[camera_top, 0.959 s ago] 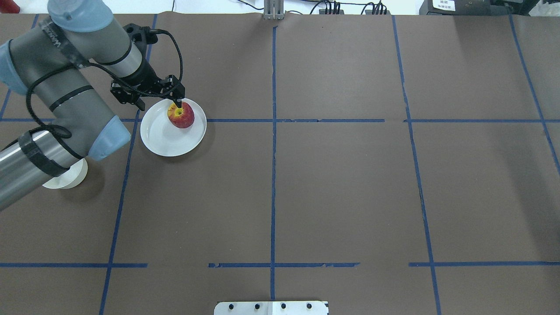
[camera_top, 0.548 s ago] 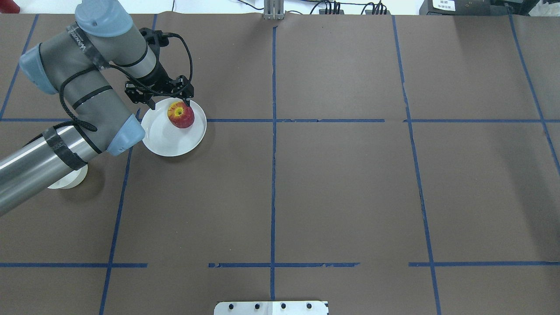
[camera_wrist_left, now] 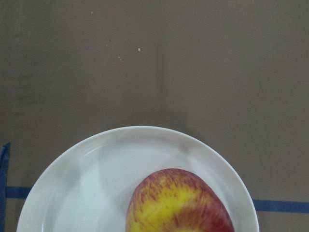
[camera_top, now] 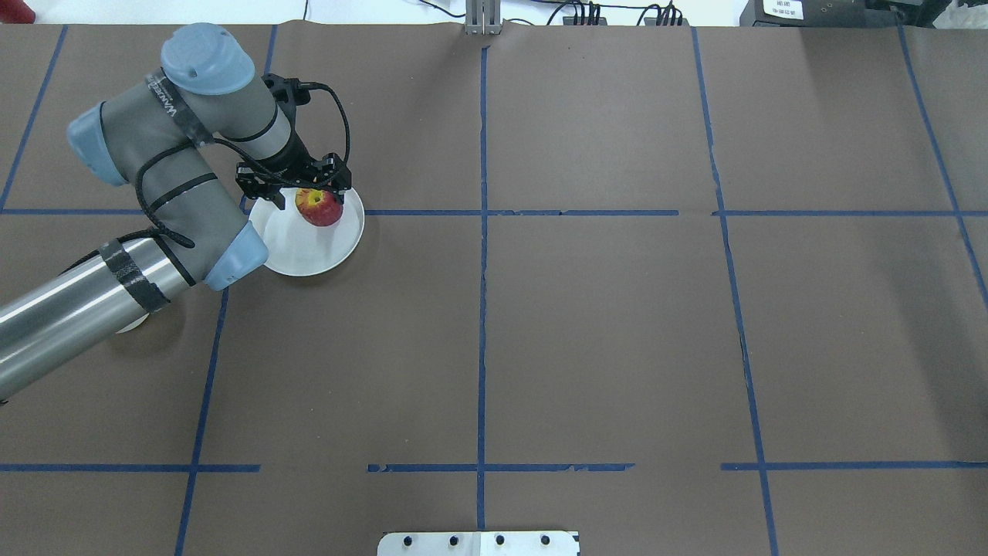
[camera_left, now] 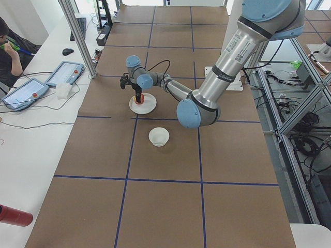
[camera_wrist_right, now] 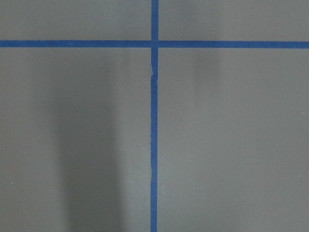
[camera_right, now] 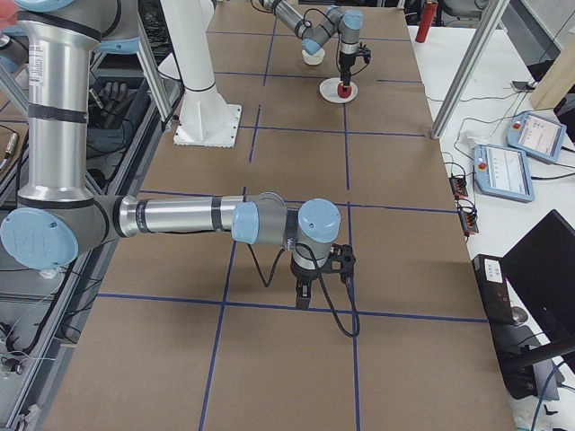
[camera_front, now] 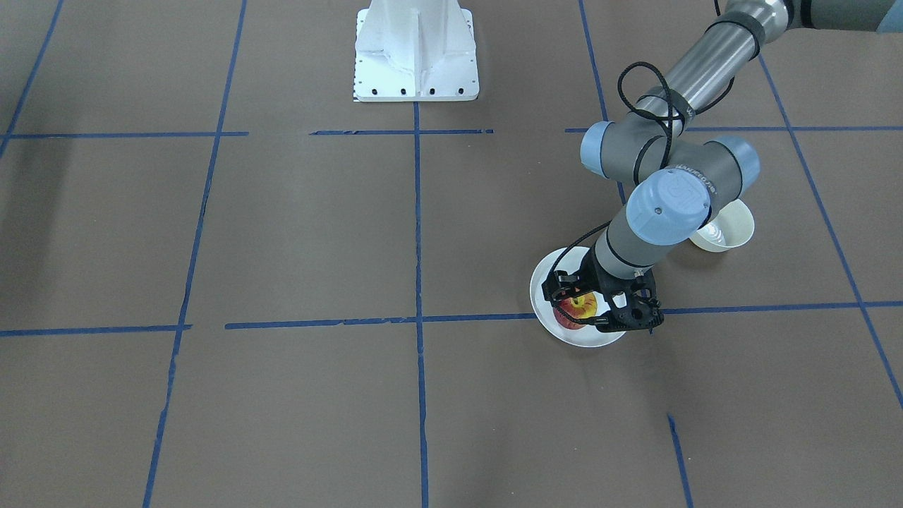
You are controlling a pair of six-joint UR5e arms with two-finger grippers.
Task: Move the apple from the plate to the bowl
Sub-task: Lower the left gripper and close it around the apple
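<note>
The red and yellow apple (camera_top: 319, 208) lies on the far part of the white plate (camera_top: 297, 249), at the table's left. My left gripper (camera_top: 306, 194) is open and hangs over the apple, one finger on each side, not touching it. The front view shows the apple (camera_front: 580, 307) between the fingers of that gripper (camera_front: 602, 312). The left wrist view shows the apple (camera_wrist_left: 178, 205) and the plate's rim (camera_wrist_left: 87, 147), but no fingers. The cream bowl (camera_front: 726, 229) stands near the plate, mostly hidden under my left arm in the overhead view. My right gripper (camera_right: 323, 294) shows only in the right side view, so I cannot tell its state.
The white robot base (camera_front: 416, 49) stands at the table's middle edge. Blue tape lines (camera_top: 482, 232) cross the brown table cover. Tablets (camera_left: 62, 73) and a seated person (camera_left: 8, 49) are on the bench beyond the table's far side.
My left arm has moved down, bringing the open gripper lower over the apple. The arm now covers more of the bowl. The apple has not moved.
</note>
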